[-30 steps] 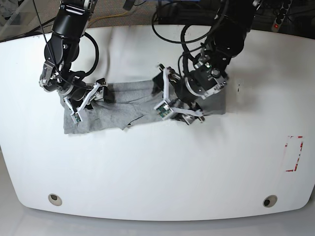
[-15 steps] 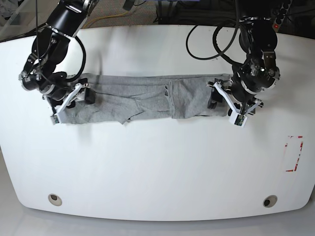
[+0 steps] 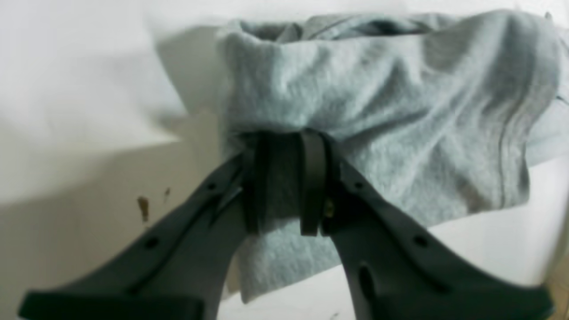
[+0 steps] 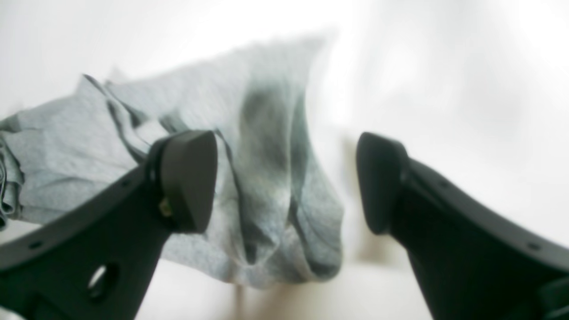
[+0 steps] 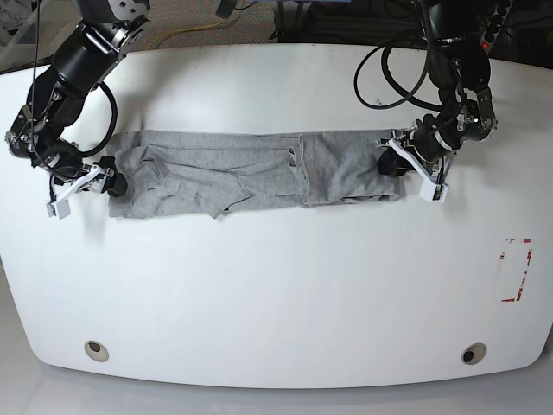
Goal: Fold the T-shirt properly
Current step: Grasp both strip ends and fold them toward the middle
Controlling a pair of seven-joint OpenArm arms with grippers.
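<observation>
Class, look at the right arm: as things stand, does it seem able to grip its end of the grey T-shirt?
Probably yes. The right gripper stands open, and the edge of the light heather-grey knit T-shirt lies on the table below its fingers, with nothing else in the way. The white table around it looks bare.

T-shirt point(image 4: 249, 178) in right wrist view: blurred, far edge indistinct.
Table point(image 4: 444, 66) behind it: washed out, no detail.
Left gripper point(image 3: 284, 182) arms: cut off at bottom edge.
Floor-level items past table, base view: cropped, unidentifiable.
</observation>
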